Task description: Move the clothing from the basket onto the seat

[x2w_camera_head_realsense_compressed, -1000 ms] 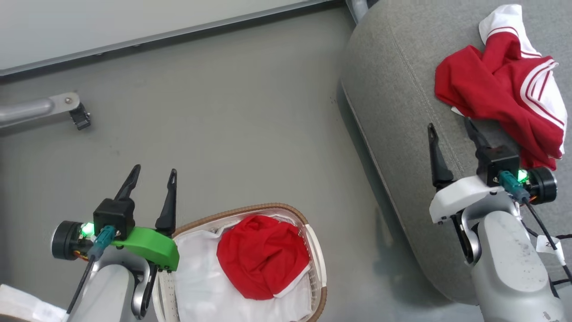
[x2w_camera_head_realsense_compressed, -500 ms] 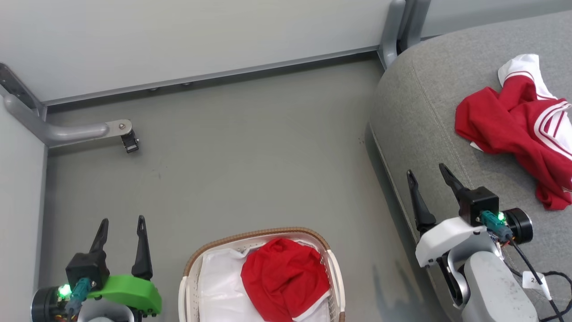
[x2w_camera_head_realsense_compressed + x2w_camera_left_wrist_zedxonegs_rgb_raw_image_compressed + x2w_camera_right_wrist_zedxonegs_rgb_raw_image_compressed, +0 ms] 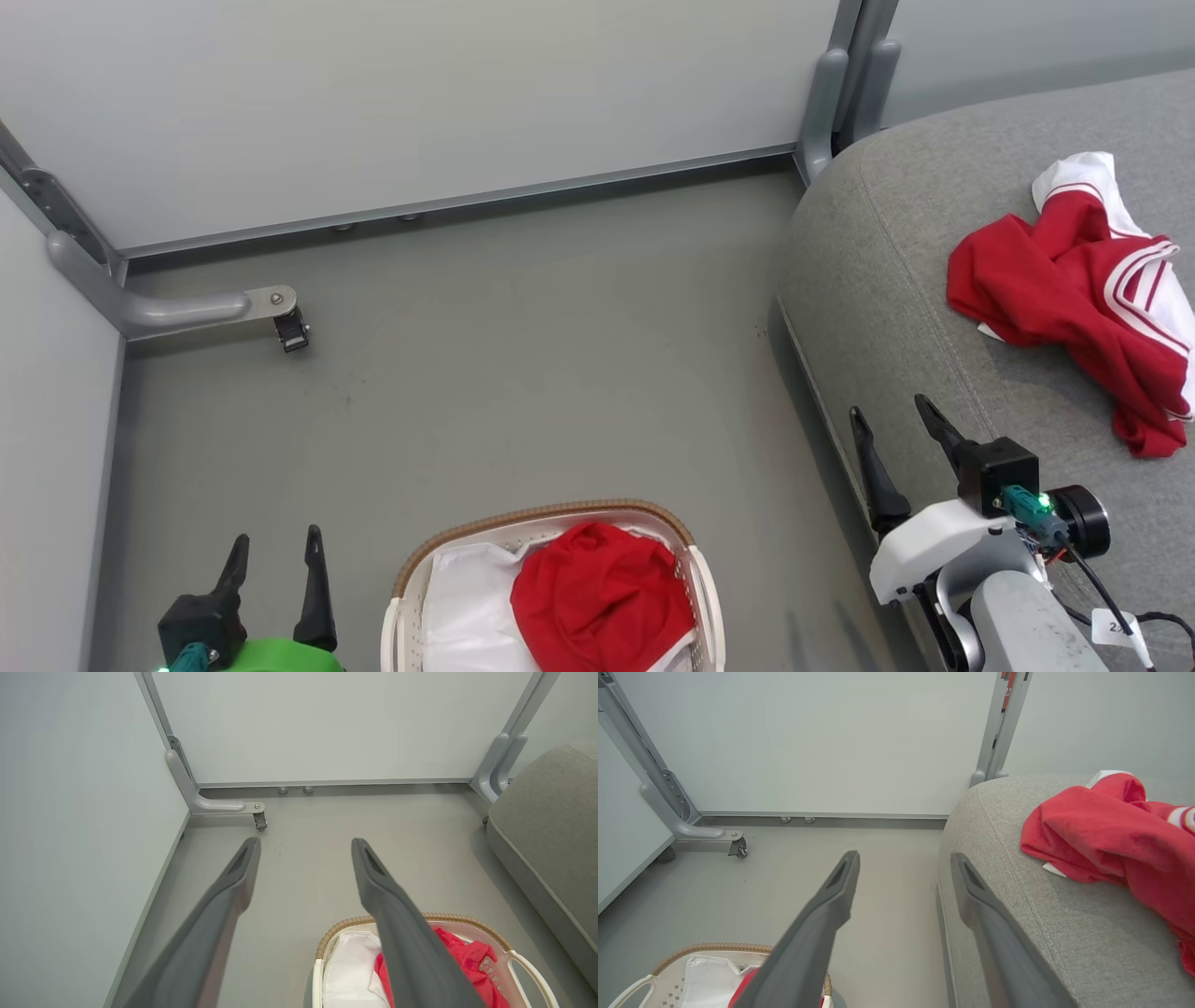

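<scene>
Both end effectors stand spread wide with nothing between their fingers. My left gripper (image 3: 278, 541) sits at the bottom edge of the head view, body cut off, just left of the basket (image 3: 523, 516). My right gripper (image 3: 887, 408) hangs over the left side of the seat (image 3: 896, 280), both fingers above it.

I see only the far half of the basket, since the frame cuts the rest. Inside it a red garment (image 3: 602, 597) lies bunched in a soft mound with a white band along its lower edge, beside the white liner cloth (image 3: 467, 607). In the left wrist view my own finger covers part of that mound.

A white tag (image 3: 1111, 627) on the cable by my right forearm starts with a "2", and the rest is too small to read.

Farther off, a crumpled red-and-white garment (image 3: 1064, 289) with striped trim lies on the seat, well apart from my right gripper, its right side cut off by the frame.
</scene>
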You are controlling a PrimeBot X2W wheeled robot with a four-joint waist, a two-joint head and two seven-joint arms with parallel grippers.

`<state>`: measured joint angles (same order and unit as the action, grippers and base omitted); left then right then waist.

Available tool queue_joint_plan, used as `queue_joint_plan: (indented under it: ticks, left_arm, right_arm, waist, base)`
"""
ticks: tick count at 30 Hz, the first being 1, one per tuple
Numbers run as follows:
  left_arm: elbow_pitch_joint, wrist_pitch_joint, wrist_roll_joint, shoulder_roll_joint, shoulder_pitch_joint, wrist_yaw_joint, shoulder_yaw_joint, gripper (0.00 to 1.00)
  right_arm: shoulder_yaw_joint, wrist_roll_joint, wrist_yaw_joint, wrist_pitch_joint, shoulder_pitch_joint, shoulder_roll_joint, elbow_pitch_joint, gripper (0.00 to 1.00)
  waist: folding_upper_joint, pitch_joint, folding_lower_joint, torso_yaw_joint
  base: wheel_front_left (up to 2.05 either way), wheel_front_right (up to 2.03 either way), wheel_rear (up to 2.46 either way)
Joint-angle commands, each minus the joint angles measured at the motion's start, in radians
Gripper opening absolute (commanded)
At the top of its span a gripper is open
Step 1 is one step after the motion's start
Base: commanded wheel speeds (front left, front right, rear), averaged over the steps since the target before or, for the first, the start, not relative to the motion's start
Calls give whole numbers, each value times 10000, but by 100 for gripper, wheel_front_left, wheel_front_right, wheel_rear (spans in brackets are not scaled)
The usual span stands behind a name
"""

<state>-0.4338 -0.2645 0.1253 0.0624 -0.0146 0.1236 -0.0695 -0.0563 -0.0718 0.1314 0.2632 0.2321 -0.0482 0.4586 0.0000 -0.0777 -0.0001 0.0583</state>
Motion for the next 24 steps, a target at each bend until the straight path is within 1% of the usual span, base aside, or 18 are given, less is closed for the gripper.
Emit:
queue_joint_plan:
  ticks: [1,5,11,24]
  left_arm:
    - [-72,5,-11,-11,-78,55,36,100]
    - [-199,5,35,-28,-426,75,429,100]
    - [-425,5,676,184,-1039,78,1357,100]
    - [-1546,5,2252,1110,-3077,80,4078,100]
  right_arm:
    - [12,-47,-14,23,-6,-47,-44,100]
    - [-15,-62,-14,23,357,-45,-281,100]
    - [-106,5,-14,23,994,-42,-895,100]
    - [-257,-130,-14,23,2500,-40,-2180,100]
  waist:
    - [0,-111,1,65]
    - [0,-489,1,205]
    - [0,-1453,1,470]
    - [0,-4145,1,961]
  base:
    - [0,0,0]
    - [0,0,0]
    - [0,0,0]
    - [0,0,0]
